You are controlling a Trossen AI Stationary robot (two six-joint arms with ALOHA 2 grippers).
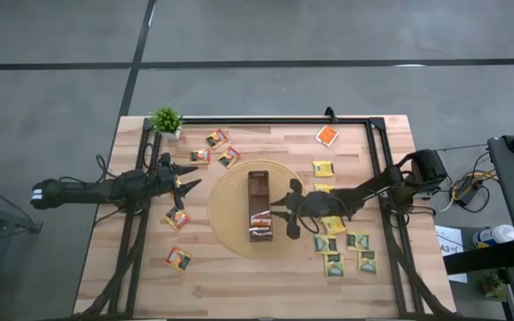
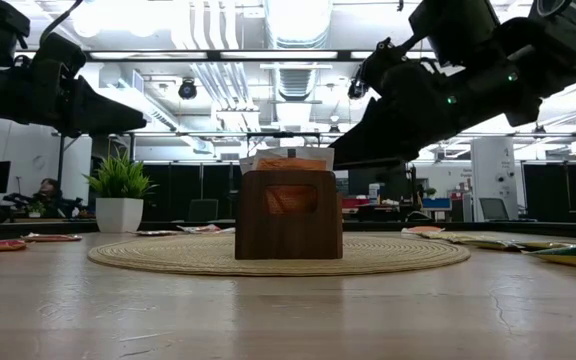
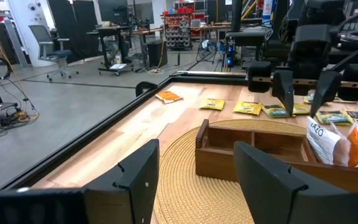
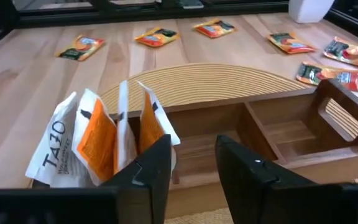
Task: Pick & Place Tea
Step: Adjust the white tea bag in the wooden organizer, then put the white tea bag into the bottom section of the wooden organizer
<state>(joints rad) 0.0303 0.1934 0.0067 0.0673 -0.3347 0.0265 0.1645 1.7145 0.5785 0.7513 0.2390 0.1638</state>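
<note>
The long narrow wooden box lies on the round woven mat at the middle of the desk. Several tea sachets stand upright in its end compartment, at the mat's 6 o'clock side. The right gripper hovers at the box's 3 o'clock side, just beside that filled compartment, its jaws mostly closed with nothing between them. The left gripper waits at the mat's 9 o'clock edge, jaws spread wide and empty. More sachets lie loose on the desk: orange ones toward 8 o'clock and 11 o'clock, green-and-yellow ones toward 4 o'clock. A potted plant stands at the 11 o'clock corner.
</note>
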